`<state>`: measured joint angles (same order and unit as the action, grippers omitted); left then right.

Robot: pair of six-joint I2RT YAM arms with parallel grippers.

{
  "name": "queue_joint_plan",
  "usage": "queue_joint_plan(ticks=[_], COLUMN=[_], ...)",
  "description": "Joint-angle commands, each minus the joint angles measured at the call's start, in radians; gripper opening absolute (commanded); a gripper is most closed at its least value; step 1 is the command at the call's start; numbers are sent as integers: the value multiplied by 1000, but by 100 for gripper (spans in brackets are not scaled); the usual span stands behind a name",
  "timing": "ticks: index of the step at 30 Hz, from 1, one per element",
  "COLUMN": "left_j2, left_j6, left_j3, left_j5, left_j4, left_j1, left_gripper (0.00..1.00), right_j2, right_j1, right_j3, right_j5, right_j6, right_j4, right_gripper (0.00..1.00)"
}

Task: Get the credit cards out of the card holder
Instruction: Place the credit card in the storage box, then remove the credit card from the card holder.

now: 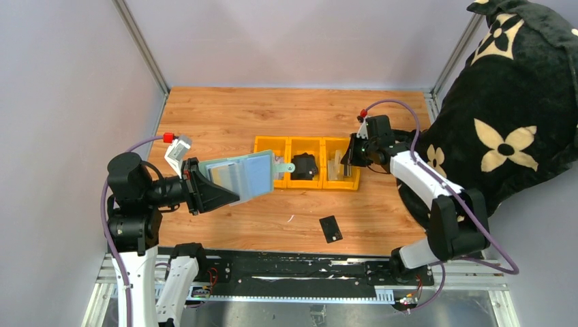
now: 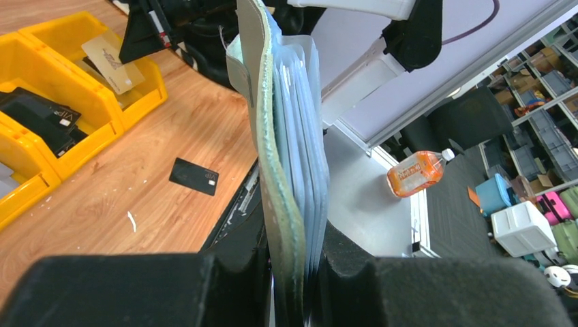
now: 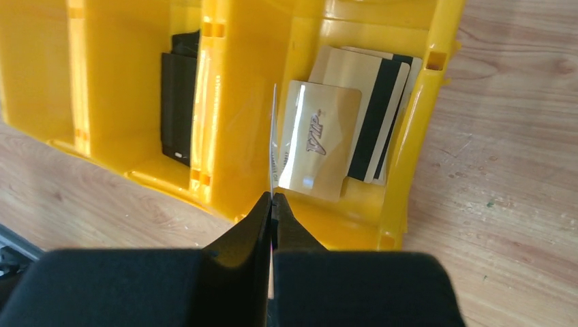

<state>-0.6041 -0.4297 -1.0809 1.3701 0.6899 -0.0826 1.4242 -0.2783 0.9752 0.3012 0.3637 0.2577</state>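
Observation:
My left gripper [image 1: 213,182] is shut on the card holder [image 1: 240,177], a pale grey-green wallet held in the air left of the yellow bins. In the left wrist view the holder [image 2: 290,157] stands edge-on between my fingers, its inner pockets showing as blue-grey layers. My right gripper [image 1: 349,158] is shut on a thin pale card [image 3: 272,129], seen edge-on over the right-hand bin [image 3: 409,136]. The same card shows in the left wrist view [image 2: 109,61]. A black card [image 1: 330,228] lies flat on the table in front of the bins and also shows in the left wrist view [image 2: 194,176].
A row of three joined yellow bins [image 1: 267,144] sits mid-table. The middle one holds a loose pile of black cards [image 1: 305,165]. The right one holds gold and dark-striped cards [image 3: 320,136]. A black cushion with cream flowers [image 1: 511,102] presses in at the right edge.

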Motion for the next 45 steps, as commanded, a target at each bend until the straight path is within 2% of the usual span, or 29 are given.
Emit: queue_joint_plan(ticks=[1,6,13,15,19,24,26,28,31,32,34,36,38,40,45], left_j2=[7,14,8,6,6,7,8,6,7,10,16,22,26,28,39], left_j6=[5,2,0,1,-1,-4,-3,-2,4,5,12,14,12,11,9], left_j3=[-21,-28,-35,-40,-42,-44,-45,-44,-36,-31,-23,-18,-14,-13,-18], left_j5=[25,25,24,24,26,25,25,24,22,23,23,24,32,40,48], left_j4=[-14,-13,-14,-14,-14,-14,-14,-14,-14,-13,-14,-14,-13,-14,-14], left_j1=[0,0,-1,0,0,0,0,-1,0,-1,-1,0,0,0,0], left_gripper=[8,8,8,8,8,8,8,8,8,8,8,8,8,8,7], right_j2=[82,168,175,177,172,139,105,45,-54,-93,-164,-227,-247,-242,-230], right_j1=[14,11,-15,-24,-36,-85,-116,-140,-167,-175,-196,-217,-250,-305,-475], right_j3=[51,95,89,90,82,108,129,152,168,169,159,109,52,21,49], right_j5=[-9,-19,-113,-145,-181,-292,-356,-357,-192,-109,97,358,477,522,510], right_j6=[-19,-22,-39,-44,-40,-57,-65,-66,-49,-33,23,172,403,542,557], right_j4=[0,25,34,44,45,79,93,99,50,16,-104,-365,-684,-887,-986], right_gripper=[0,0,1,10,19,36,39,42,48,52,69,75,78,78,79])
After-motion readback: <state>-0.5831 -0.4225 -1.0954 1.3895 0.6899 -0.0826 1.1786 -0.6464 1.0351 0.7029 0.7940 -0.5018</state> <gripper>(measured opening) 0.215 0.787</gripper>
